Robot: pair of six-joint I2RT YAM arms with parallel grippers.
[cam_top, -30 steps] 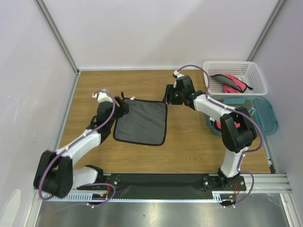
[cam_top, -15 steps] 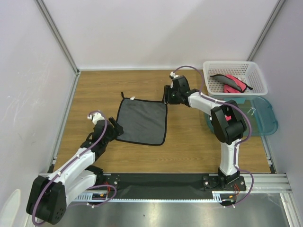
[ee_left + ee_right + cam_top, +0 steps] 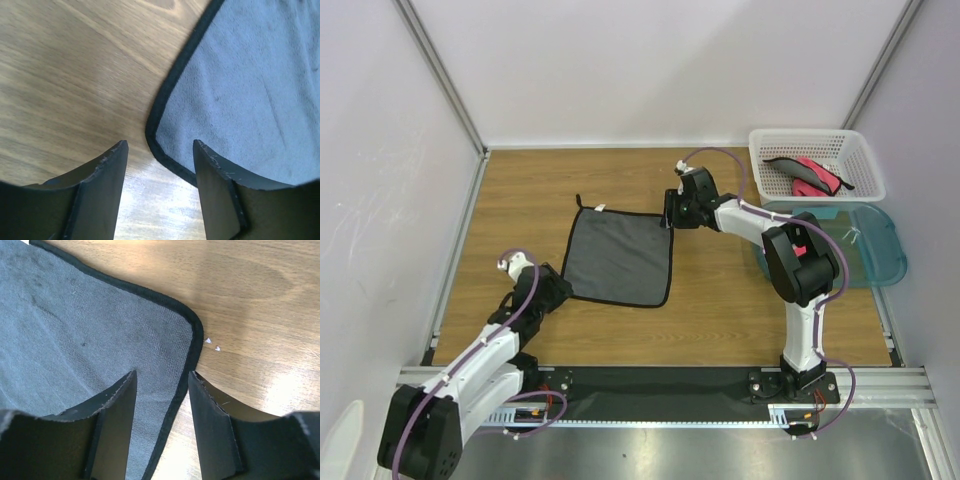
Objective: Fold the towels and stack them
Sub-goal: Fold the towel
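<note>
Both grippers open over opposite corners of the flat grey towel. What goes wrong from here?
1. The towel corner barely reaches between the fingers of the left gripper; it may pinch only the edging and slip.
2. The right gripper straddles the edge short of the far corner; the fold could skew.

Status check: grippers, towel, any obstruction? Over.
Both open: left gripper over the grey towel's near-left corner, right gripper over its far-right corner. Towel flat, unfolded, not gripped. Pink towel sits in basket, off to the right.

I find the top camera high at the near edge, looking down over the whole table (image 3: 520,190). Both wrist cameras sit close over the towel (image 3: 620,258): left at its near-left corner, right at its far-right.
</note>
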